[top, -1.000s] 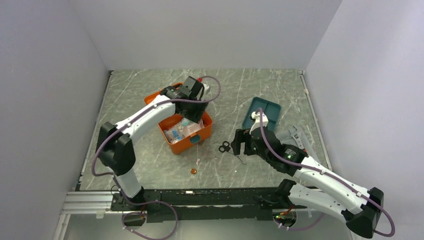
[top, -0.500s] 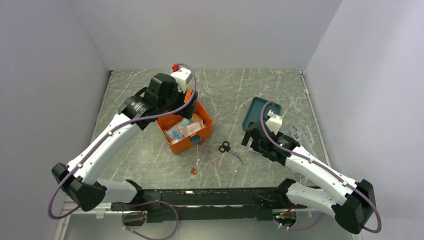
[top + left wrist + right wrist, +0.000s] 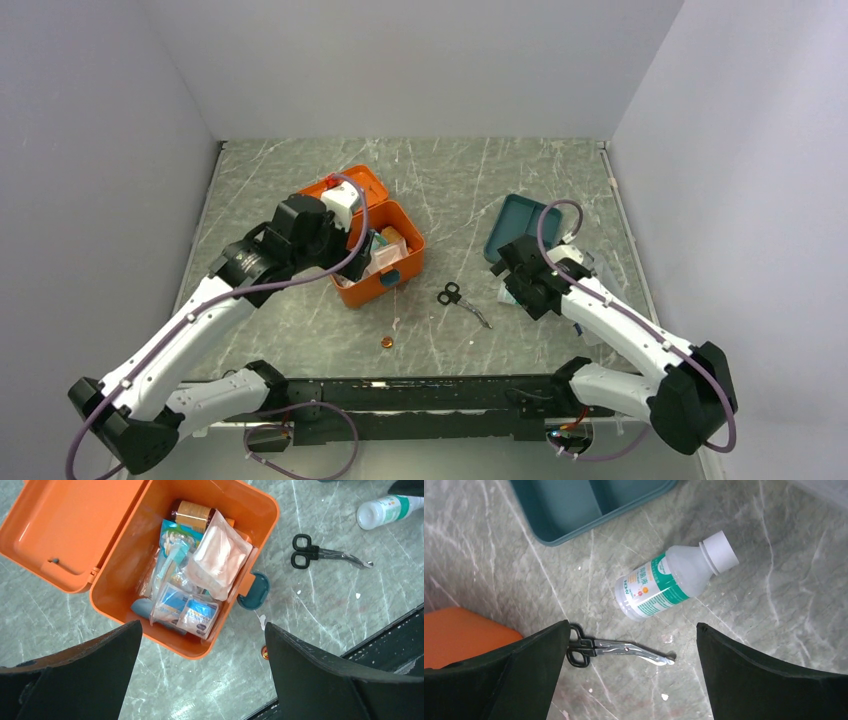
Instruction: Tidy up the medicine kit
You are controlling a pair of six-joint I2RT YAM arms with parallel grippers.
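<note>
The medicine kit (image 3: 400, 268) is an orange box with its lid (image 3: 65, 525) swung open to the left and a teal latch (image 3: 254, 591) at the front. Inside lie a gauze packet (image 3: 217, 560), a brown bottle (image 3: 192, 514) and blue-and-white packets (image 3: 187, 610). My left gripper (image 3: 360, 255) hovers open above the kit's near edge (image 3: 190, 652), holding nothing. My right gripper (image 3: 518, 278) stands open above the table, between black-handled scissors (image 3: 616, 649) and a white bottle (image 3: 674, 577) with a green label, which lies on its side.
A flat teal divided tray (image 3: 520, 225) lies behind the bottle. A small orange disc (image 3: 386, 342) rests on the marble near the front rail. Clear plastic packaging (image 3: 600, 270) sits at the right. Grey walls close in the left, back and right sides.
The left gripper has risen, the right one has come down, and both grippers have opened wide. The left arm has shifted left, uncovering more of the open lid. The right gripper moved right, off the scissors.
</note>
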